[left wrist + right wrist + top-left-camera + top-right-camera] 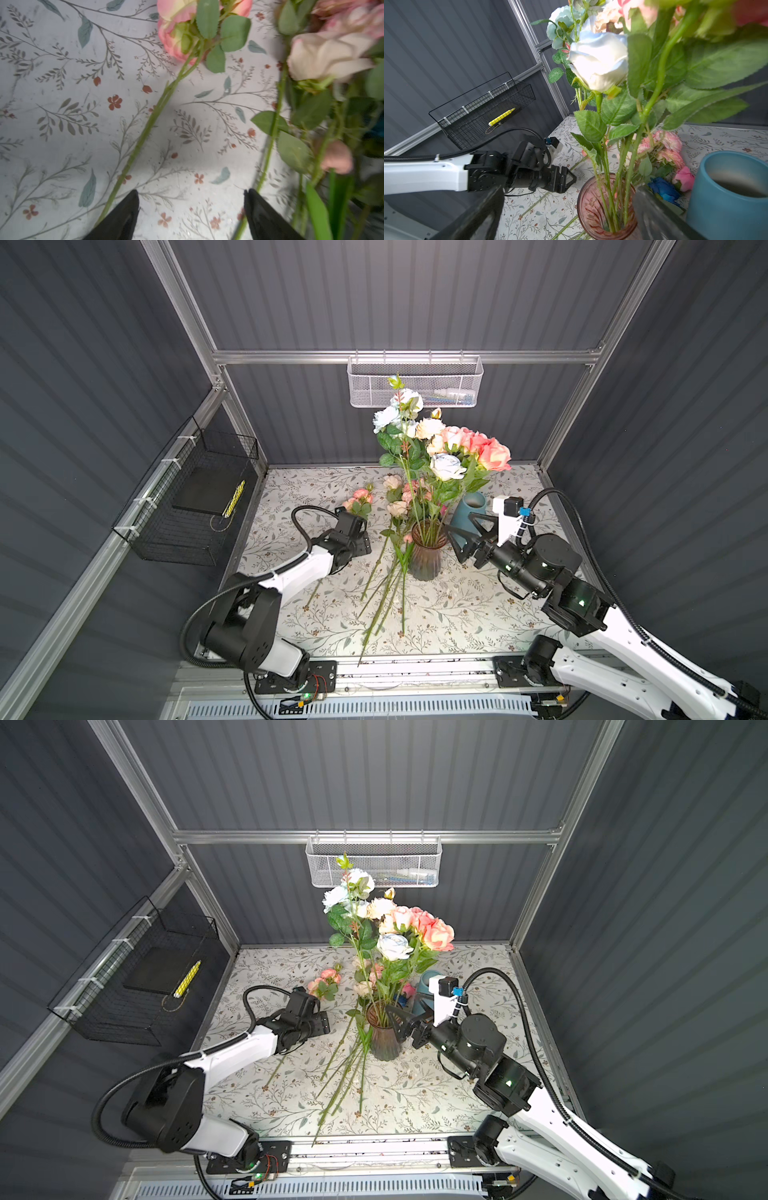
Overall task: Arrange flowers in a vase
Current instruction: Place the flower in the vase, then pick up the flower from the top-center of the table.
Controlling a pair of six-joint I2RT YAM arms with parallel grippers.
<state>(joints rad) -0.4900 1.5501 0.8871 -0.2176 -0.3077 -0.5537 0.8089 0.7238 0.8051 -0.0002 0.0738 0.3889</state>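
Two parted fingertips of the empty left hand (191,192) are shown only by its wrist view; a pink rose (178,31) is laid on the surface (62,145) just beyond. The released right hand (570,190) is held just right of the vase (606,207) of flowers (598,62).

No text, label, brand or number is legible anywhere (any marks are too small); nothing reads — none.

Yellow pen (234,498) in black basket (174,541) — white basket (374,385) hangs behind.
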